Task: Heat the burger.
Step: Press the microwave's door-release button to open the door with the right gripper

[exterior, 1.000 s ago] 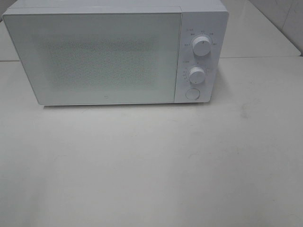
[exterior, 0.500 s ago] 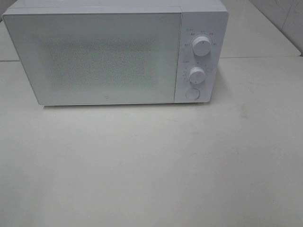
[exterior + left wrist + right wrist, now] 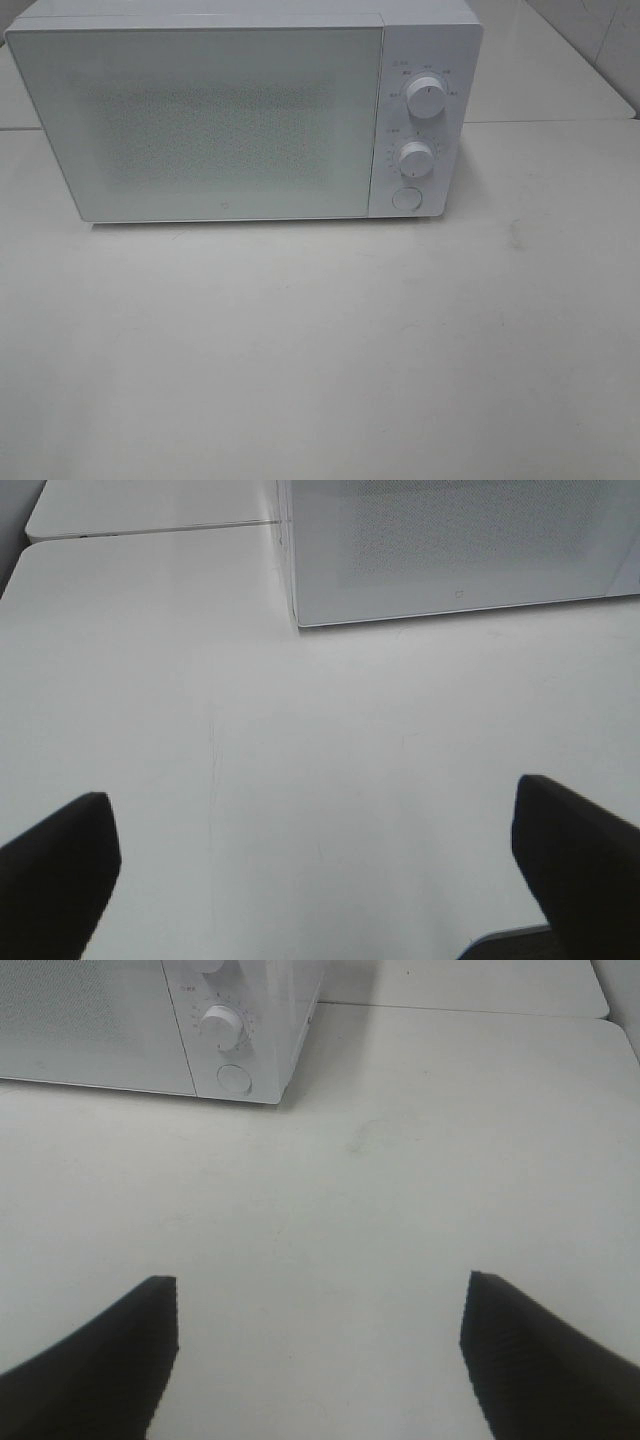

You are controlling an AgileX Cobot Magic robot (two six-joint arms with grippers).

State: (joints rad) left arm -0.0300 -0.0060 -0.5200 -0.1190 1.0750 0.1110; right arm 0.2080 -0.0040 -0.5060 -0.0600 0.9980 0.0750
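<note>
Jaws wide apart over table [image 3: 300, 760] — microwave [image 3: 450, 550] beyond.

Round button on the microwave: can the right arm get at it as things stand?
Probably yes. In the right wrist view, only bare table lies between the open right tool and the round button, low on the control panel of the microwave; nothing stands in the way.
</note>
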